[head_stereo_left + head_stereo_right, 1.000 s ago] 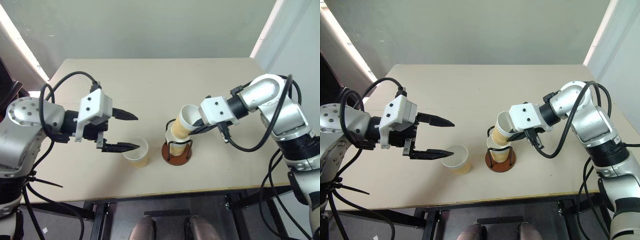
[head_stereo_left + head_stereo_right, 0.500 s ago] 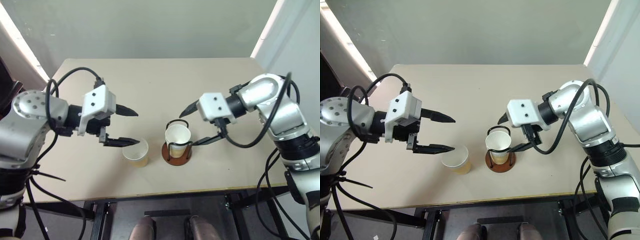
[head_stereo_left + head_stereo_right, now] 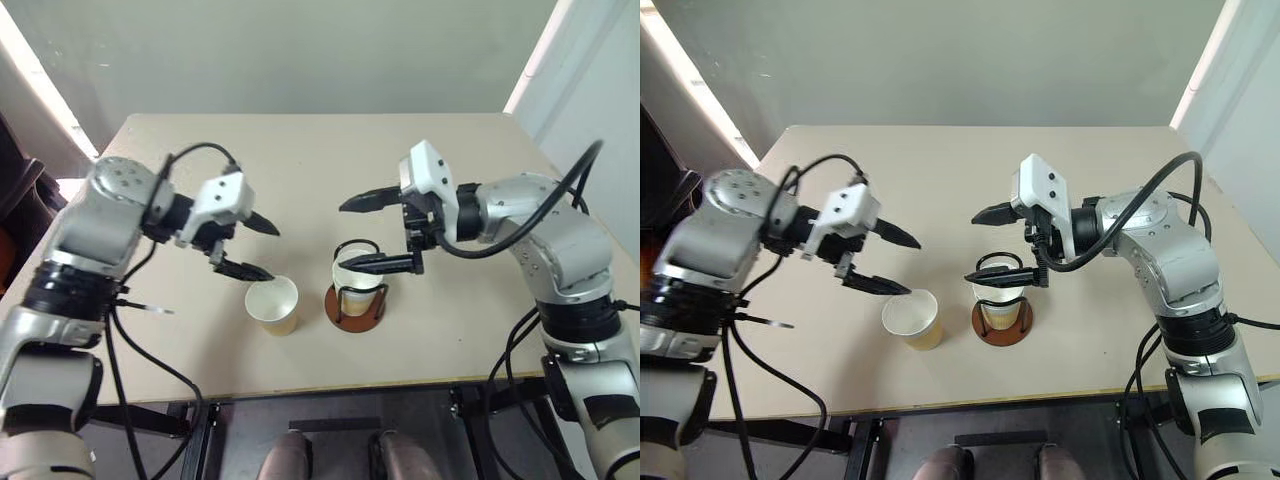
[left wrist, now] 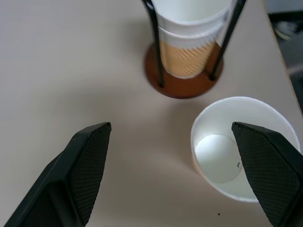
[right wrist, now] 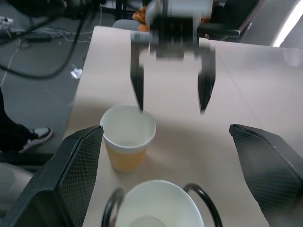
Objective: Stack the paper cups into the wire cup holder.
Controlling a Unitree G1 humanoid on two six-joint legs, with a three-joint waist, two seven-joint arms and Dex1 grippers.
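One loose paper cup stands upright on the table, just left of the wire cup holder. Two more paper cups sit nested inside the holder's black loops. My left gripper hangs open above and slightly left of the loose cup, its lower fingertip close over the rim. My right gripper is open and holds nothing. It hovers over the holder with one finger across the nested cups' mouth. The right wrist view shows the left gripper above the loose cup.
The tan table stretches bare behind the cups, and its front edge lies close to the holder. A person's shoe and cables lie on the floor past the table's front edge.
My right gripper opened and let go of its cup, which dropped upright into the holder. It then rose and rolled. My left gripper reached forward and down toward the loose cup.
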